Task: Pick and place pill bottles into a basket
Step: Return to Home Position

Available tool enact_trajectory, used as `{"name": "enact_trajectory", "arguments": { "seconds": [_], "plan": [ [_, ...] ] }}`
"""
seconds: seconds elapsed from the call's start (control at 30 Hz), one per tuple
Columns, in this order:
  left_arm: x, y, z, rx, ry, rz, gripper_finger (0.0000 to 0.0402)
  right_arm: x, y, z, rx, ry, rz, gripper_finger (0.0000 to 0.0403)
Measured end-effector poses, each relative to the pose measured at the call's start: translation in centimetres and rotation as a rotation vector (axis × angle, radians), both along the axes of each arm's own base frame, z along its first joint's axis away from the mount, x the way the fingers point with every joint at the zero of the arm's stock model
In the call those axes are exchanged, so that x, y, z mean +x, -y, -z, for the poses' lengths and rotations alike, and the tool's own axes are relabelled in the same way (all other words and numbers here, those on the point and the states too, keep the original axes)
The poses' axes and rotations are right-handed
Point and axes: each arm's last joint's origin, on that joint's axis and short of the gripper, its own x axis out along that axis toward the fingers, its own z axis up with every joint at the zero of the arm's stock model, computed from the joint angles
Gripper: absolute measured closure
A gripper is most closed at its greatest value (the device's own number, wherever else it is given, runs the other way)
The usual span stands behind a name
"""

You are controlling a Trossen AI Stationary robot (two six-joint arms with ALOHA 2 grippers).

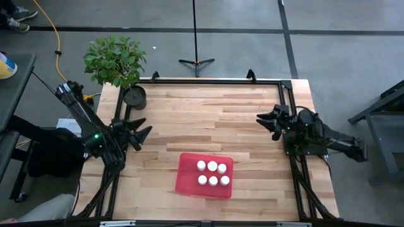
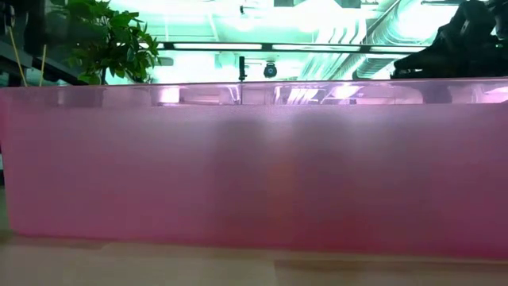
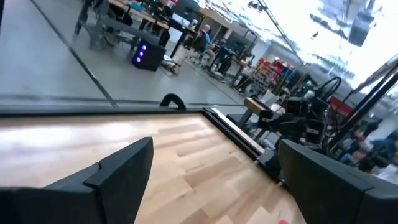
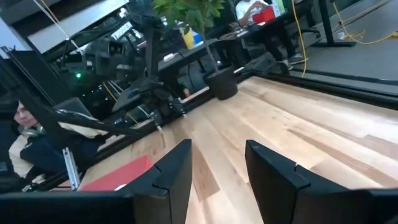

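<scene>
Seen from above, the red basket sits at six o'clock on the table, with all six pill bottles standing inside in two rows of three. The left gripper hovers at nine o'clock, fingers spread wide. The right gripper hovers at three o'clock, fingers parted more narrowly. Both hold nothing.

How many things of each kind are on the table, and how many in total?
Pill bottles: 6, all inside the red tray
Red tray: 1
Plant pot: 1
Total: 8
</scene>
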Motion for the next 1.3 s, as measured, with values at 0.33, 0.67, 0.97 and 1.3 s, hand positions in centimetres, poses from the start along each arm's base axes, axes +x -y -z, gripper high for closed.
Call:
{"name": "enact_trajectory", "arguments": {
  "seconds": [0.33, 0.67, 0.97, 1.3],
  "plan": [
    [1.1, 0.3, 3.3, -0.111, 0.084, -0.047, 0.0023, -0.9, 1.7, -0.6, 0.020, 0.061, -0.068, 0.0263],
    [4.2, -1.8, 3.2, -0.215, -0.157, -0.092, 0.0023, -1.9, 2.5, -0.8, 0.063, 0.074, -0.187, 0.0263],
    [6.9, -5.1, 2.5, -0.139, -0.438, 0.099, 0.0023, -2.5, 3.0, -0.8, 0.073, 0.072, -0.161, 0.0263],
    [6.8, -7.2, 5.7, -0.191, -0.566, 0.187, 0.0023, -2.7, 3.2, -0.7, 0.078, 0.068, -0.129, 0.0263]
  ]
}}
